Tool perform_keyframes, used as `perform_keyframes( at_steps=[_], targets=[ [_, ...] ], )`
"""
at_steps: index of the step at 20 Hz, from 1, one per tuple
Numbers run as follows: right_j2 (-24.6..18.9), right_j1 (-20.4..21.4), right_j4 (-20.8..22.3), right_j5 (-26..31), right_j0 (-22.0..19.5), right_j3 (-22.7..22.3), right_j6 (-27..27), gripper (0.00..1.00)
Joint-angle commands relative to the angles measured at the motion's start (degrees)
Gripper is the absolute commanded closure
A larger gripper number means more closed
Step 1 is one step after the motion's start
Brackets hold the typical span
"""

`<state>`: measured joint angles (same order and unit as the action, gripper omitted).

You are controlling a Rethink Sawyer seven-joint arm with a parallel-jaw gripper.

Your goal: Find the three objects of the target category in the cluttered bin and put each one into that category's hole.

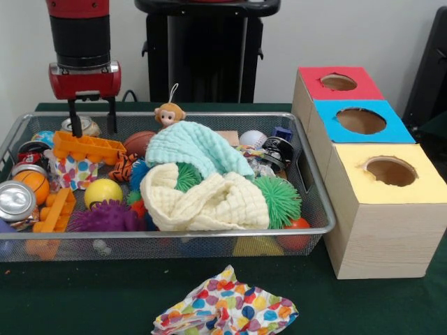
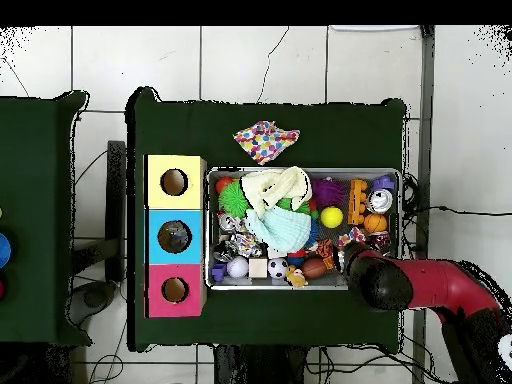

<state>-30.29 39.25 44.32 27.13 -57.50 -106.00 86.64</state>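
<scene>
Because the bin point(image 1: 318, 202) is packed tight, any descent risks snagging more than one item. Landmark for all entries: the orange egg-carton tray point(image 1: 88, 146).

Item: gripper point(image 1: 91, 112). Hangs directly above the tray's rear edge, at the bin's far corner on the side away from the three boxes. Two dark fingers point(image 1: 72, 115) point straight down, spread apart, grasping nothing; tips look level with the rim.

Item: arm. Red and black, vertical over the tray in the front view; overhead it reaches in from the bin's robot-side edge.

Item: tin can point(image 1: 81, 125), just behind the tray, partly between the fingers. Hazard: a finger landing on its rim could tip it or skid off.

Item: polka-dot cloth point(image 1: 75, 172), touching the tray's front. Hazard: likely dragged if the tray lifts.

Item: green cloth point(image 1: 197, 148) and cream cloth point(image 1: 201, 199), well beyond the tray toward the boxes; probably hiding targets.

Item: patterned cloth point(image 1: 225, 309), outside the bin.
</scene>
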Motion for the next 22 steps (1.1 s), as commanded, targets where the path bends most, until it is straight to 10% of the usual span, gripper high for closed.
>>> perform_keyframes(
  at_steps=[1,22],
  targets=[
    [0.6,-3.7,4.7,-1.9,-2.2,2.2,-4.0,0.00],
    [0.3,-15.2,11.8,-7.4,-7.7,7.3,-6.6,0.00]
  ],
)
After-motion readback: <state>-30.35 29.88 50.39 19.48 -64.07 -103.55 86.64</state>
